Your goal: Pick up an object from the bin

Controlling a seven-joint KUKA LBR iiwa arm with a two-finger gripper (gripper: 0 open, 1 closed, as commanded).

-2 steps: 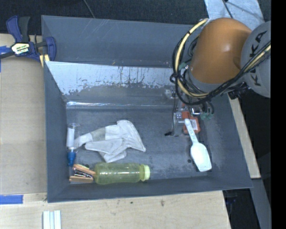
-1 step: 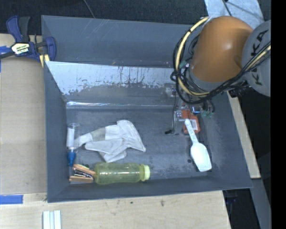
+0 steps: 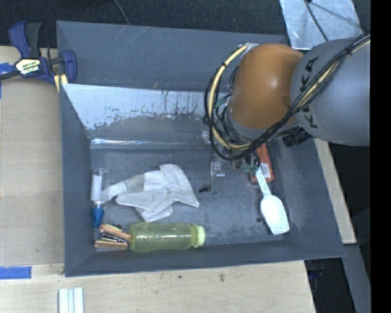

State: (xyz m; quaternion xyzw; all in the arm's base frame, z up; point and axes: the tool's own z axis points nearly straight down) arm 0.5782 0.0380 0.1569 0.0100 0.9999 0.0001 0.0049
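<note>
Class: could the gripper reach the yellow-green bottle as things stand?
Probably yes: the bottle lies uncovered on its side, and the gripper hangs over bare bin floor nearby. The white cloth lies beside it, not on it.

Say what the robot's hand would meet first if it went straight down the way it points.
Most likely the bare floor of the grey metal bin: the hand hangs between the crumpled white cloth and the white plastic tool. Depth is unclear.
</note>
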